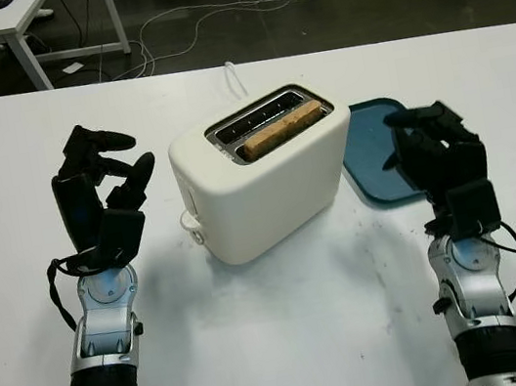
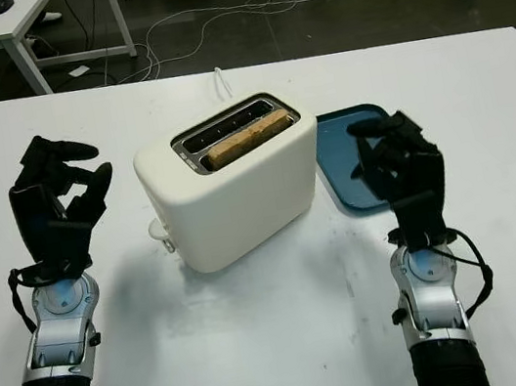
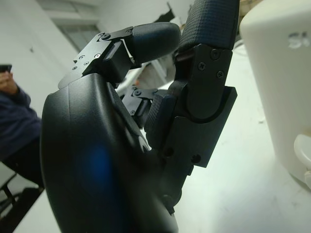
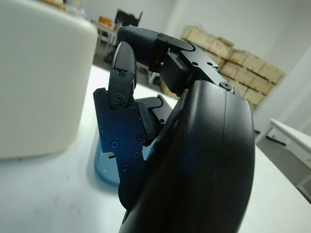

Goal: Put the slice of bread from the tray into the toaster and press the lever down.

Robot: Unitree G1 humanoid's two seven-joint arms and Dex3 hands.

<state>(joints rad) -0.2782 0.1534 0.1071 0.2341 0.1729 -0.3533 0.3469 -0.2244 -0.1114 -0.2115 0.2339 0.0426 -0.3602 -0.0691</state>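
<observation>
Nearest the robot, both arms rise from the bottom edge, one to each side of the toaster (image 1: 260,175). The left hand (image 1: 100,195) is raised above the white table (image 1: 294,345), its fingers curled in and holding nothing. The right hand (image 1: 439,163) is up as well, likewise curled on nothing.

Just inward of the left hand, on the toaster's near end, sits the lever (image 1: 190,224), a small white knob low on the side (it looks low in its travel, though whether it is fully pressed I cannot tell). The left hand is apart from it, not touching.

Beyond and inward of both hands, the slice of bread (image 1: 277,130) stands in the nearer slot, its brown top edge showing level with the rim. Just past the right hand, the blue tray (image 1: 370,149) lies partly tucked behind the toaster's far end, with nothing visible on its bare part.

So the loading seems done. What may remain is the lever press, which I judge falls to the left hand, being the closer one. A person's dark sleeve (image 3: 14,128) shows far off in the left wrist view.
</observation>
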